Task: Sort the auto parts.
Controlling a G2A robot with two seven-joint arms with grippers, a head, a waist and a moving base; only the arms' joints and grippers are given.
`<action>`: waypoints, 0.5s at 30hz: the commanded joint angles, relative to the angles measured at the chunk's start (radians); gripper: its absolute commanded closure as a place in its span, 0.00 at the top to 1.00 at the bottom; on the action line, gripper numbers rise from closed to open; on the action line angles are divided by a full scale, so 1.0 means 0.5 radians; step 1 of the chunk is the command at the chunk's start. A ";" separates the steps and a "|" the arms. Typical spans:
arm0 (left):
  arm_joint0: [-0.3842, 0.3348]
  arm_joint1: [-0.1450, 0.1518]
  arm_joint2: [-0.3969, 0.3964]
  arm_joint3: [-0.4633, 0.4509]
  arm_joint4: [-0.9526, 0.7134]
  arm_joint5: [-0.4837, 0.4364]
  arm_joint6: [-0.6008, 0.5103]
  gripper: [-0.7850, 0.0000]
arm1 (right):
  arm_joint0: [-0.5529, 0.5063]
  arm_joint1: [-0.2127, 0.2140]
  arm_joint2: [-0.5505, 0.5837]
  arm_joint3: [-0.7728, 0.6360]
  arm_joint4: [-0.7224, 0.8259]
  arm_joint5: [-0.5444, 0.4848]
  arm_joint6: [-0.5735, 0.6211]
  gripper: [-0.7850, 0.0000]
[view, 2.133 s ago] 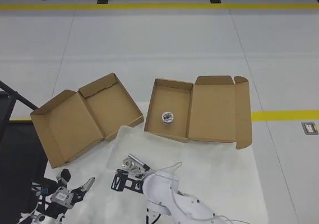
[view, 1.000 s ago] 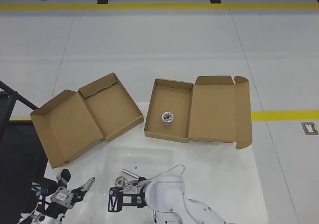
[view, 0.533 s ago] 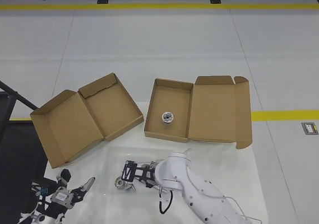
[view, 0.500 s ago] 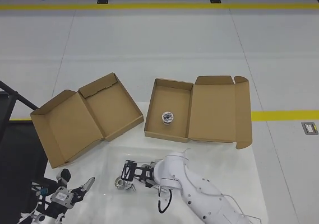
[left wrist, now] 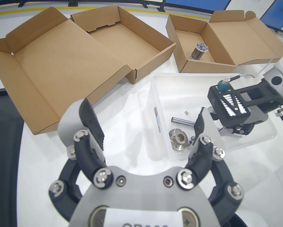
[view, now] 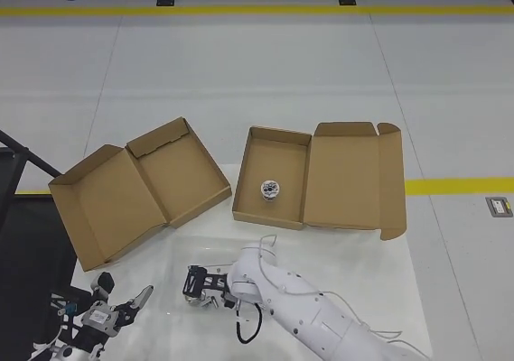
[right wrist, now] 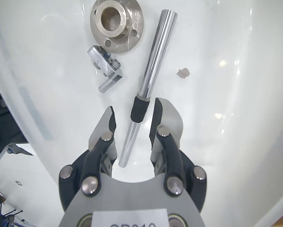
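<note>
A clear plastic tray (view: 204,245) at the table's front holds a chrome rod (right wrist: 155,55) with a black band, a round metal flange (right wrist: 117,30), a small bracket (right wrist: 105,67) and a tiny loose bit (right wrist: 183,72). My right gripper (right wrist: 134,109) is low inside the tray, open, its fingers on either side of the rod's banded end without touching it. From the left wrist view the right gripper (left wrist: 227,131) hovers just beyond the flange (left wrist: 178,138) and the rod (left wrist: 181,120). My left gripper (left wrist: 143,114) is open and holds nothing, near the front-left table edge (view: 126,287).
Two open cardboard boxes stand behind the tray: the left box (view: 139,185) has nothing in it, the right box (view: 329,176) holds one gear-like metal part (view: 270,189). A dark surface lies past the table's left edge.
My right gripper has shifted a little left and toward the front inside the tray, now over the parts. The left arm and both boxes have not moved.
</note>
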 commanded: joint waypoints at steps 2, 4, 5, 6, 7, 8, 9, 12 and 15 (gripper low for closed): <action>0.000 0.000 0.000 0.000 0.000 0.000 0.000 1.00 | 0.021 -0.035 -0.033 0.079 -0.014 0.076 -0.031 0.43; 0.000 0.000 0.000 0.000 0.000 0.000 0.000 1.00 | 0.031 -0.053 -0.047 0.121 -0.017 0.096 -0.062 0.43; 0.000 0.000 0.000 0.000 0.000 0.000 0.000 1.00 | 0.037 -0.061 -0.051 0.146 -0.017 0.102 -0.070 0.42; 0.000 0.000 0.000 0.000 0.000 0.000 0.000 1.00 | 0.043 -0.068 -0.055 0.166 -0.016 0.106 -0.076 0.42; 0.000 0.000 0.000 0.000 0.000 0.000 0.000 1.00 | 0.049 -0.075 -0.059 0.182 -0.015 0.102 -0.079 0.42; 0.000 0.000 0.000 0.000 0.000 0.000 0.000 1.00 | 0.055 -0.082 -0.064 0.201 -0.012 0.094 -0.074 0.40; 0.000 0.000 0.000 0.000 0.000 0.000 0.000 1.00 | 0.060 -0.090 -0.068 0.214 -0.008 0.090 -0.068 0.34; 0.000 0.000 0.000 0.000 0.000 0.000 0.000 1.00 | 0.076 -0.110 -0.079 0.250 -0.003 0.090 -0.055 0.18; 0.000 0.000 0.000 0.000 0.000 0.000 0.000 1.00 | 0.089 -0.127 -0.083 0.281 0.003 0.092 -0.047 0.13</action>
